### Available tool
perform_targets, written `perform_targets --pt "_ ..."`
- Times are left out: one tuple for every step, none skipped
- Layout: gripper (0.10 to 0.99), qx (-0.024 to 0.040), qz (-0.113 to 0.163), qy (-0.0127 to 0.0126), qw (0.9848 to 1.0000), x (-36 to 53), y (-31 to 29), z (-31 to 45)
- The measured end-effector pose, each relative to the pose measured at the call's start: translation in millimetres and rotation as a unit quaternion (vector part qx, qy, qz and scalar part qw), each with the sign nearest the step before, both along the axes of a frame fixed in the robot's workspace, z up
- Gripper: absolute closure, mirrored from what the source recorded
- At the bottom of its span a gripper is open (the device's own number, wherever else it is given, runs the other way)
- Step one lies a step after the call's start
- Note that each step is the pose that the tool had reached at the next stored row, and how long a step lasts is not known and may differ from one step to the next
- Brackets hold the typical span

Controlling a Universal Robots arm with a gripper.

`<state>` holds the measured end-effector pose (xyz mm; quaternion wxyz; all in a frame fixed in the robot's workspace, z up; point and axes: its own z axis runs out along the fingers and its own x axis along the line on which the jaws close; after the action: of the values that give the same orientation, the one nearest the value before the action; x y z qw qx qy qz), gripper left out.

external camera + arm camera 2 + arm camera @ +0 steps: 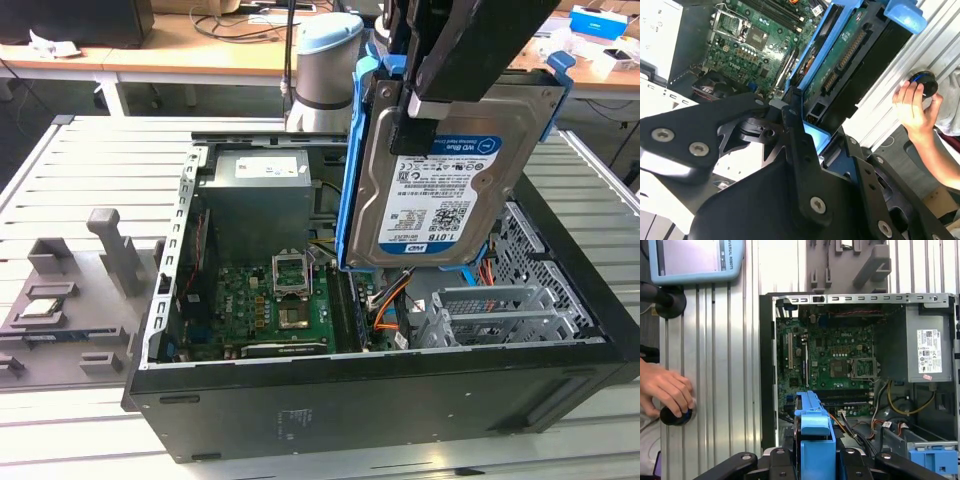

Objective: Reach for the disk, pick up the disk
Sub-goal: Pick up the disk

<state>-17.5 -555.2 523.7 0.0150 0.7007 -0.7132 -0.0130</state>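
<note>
Black gripper (425, 105) clamped on the blue-framed silver hard disk (440, 190), apparently clear above the open black computer case (400, 395).

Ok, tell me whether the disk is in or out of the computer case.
Out. The disk hangs tilted in the gripper, above the open computer case in the exterior view.

end effector (425, 105) raised, clamped shut, arm upright

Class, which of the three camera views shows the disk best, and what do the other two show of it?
The exterior view: the disk hangs above the open computer case, label face and blue frame visible, held by the gripper. The second wrist view shows its underside and connector edge; the first wrist view shows its blue frame edge-on.
</note>
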Motion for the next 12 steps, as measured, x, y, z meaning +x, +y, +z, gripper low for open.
perform_targets --pt "0.722 0.0001 0.0 0.0 1.0 0.5 0.0 -0.6" --pt "0.722 0.0001 0.0 0.0 1.0 1.1 0.0 -1.1" --pt "0.722 -0.0001 0.0 0.0 1.0 2.1 0.0 -1.7" --pt "0.722 -0.0001 0.0 0.0 1.0 3.1 0.0 -2.0" --pt "0.722 -0.0001 0.0 0.0 1.0 4.5 0.0 -2.6" --pt "0.722 -0.0001 0.0 0.0 1.0 5.4 0.0 -2.8" --pt "0.722 -0.0001 0.0 0.0 1.0 7.0 0.0 -3.2" --pt "0.722 -0.0001 0.0 0.0 1.0 9.6 0.0 -3.6" --pt "0.722 -0.0001 0.0 0.0 1.0 12.1 0.0 -4.0" --pt "0.722 -0.0001 0.0 0.0 1.0 13.6 0.0 -4.2" --pt "0.722 -0.0001 0.0 0.0 1.0 15.0 0.0 -4.3" --pt "0.722 -0.0001 0.0 0.0 1.0 17.0 0.0 -4.6"
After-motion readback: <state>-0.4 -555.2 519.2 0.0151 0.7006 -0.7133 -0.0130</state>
